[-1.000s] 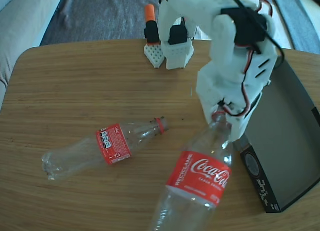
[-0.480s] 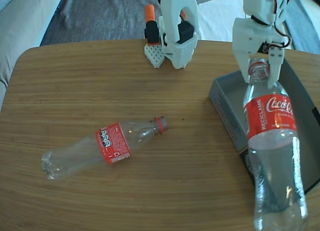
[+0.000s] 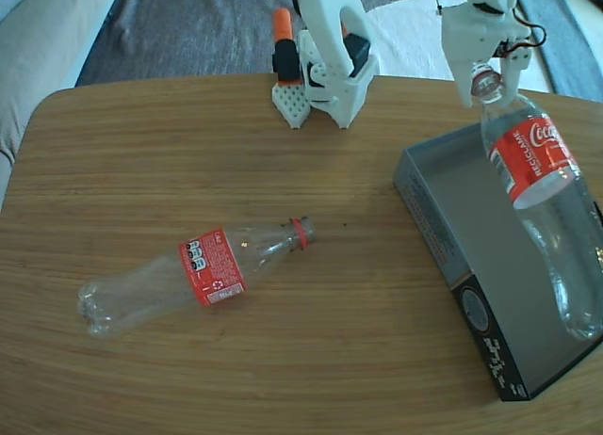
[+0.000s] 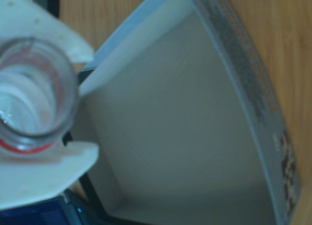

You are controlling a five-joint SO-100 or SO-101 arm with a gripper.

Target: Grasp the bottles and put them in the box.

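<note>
Since half a second ago the white two-finger claw (image 3: 490, 85) has carried the clear plastic Coca-Cola bottle with red label (image 3: 542, 195) further back and right in the fixed view; it now hangs tilted over the far long side of the shallow grey-lined cardboard box with dark printed sides (image 3: 443, 230), base toward the near right corner. Claw is clamped on the bottle's neck at the red ring, mouth between the white fingers (image 4: 58, 169) in the wrist view. Base probably touches or nearly touches the box floor, hard to tell. First placement looks almost done, release pending. Box interior left of the bottle is bare, room for a second one. Other clear bottle with small red label (image 3: 193, 275) lies on its side on the wooden worktop (image 3: 141, 153), well apart from the box, open space all round.
</note>
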